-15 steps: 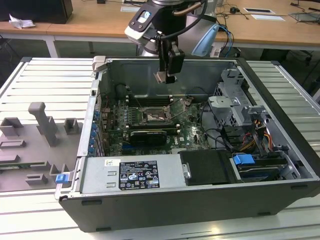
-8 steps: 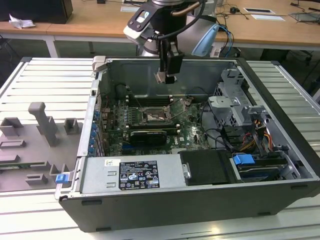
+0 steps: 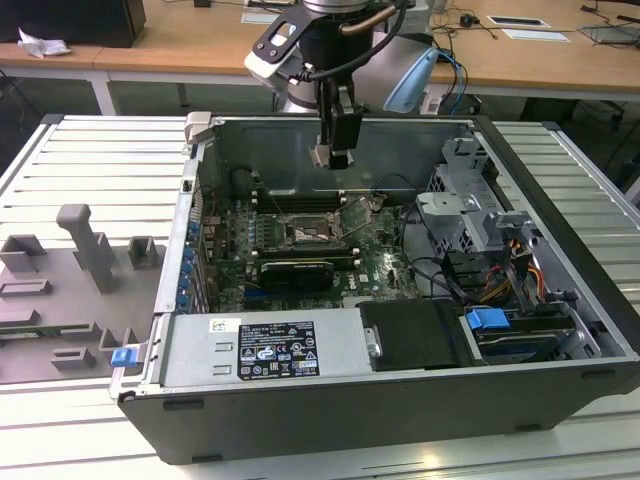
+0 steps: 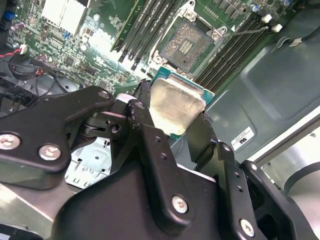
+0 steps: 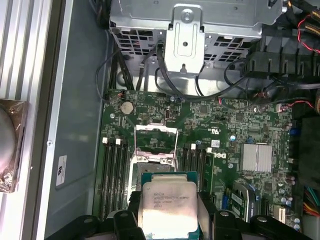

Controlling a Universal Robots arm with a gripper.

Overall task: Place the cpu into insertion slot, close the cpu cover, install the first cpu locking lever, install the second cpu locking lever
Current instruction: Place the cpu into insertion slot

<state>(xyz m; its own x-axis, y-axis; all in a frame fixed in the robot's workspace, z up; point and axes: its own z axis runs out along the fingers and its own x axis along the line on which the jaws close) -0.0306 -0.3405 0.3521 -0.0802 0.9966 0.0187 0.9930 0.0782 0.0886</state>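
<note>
Presently the claw (image 3: 332, 156) hangs inside the open computer case (image 3: 350, 415), above the green board (image 3: 385, 262) and clear of it. It is clenched on the cpu (image 5: 167, 205). In the second wrist view two black fingers (image 4: 150, 142) press against opposite edges of the chip, whose pale metal face is turned toward that camera.

The cpu is not seated. The insertion slot (image 4: 187, 45) lies exposed on the board, its dark field of contacts uncovered within a silver rim. The chip is held in the air apart from it. In the first wrist view the chip overlaps the slot area and hides part of it.

The cpu cover (image 5: 156, 129) shows as a silver frame just beyond the chip and is not down over the contacts. Whether it stands upright or tilted cannot be told. A thin metal rod (image 4: 245, 31) runs out from one corner of the rim, across the long black memory slots (image 4: 235, 48) that flank the slot on both sides.

A labelled power supply box (image 3: 265, 348) sits against the near wall of the case. A metal drive cage (image 3: 465, 185) stands on the exterior view's right, with cables around it. The case rests on a pale slatted table (image 3: 90, 140). Grey blocks (image 3: 85, 245) stand on that table on the exterior view's left.
</note>
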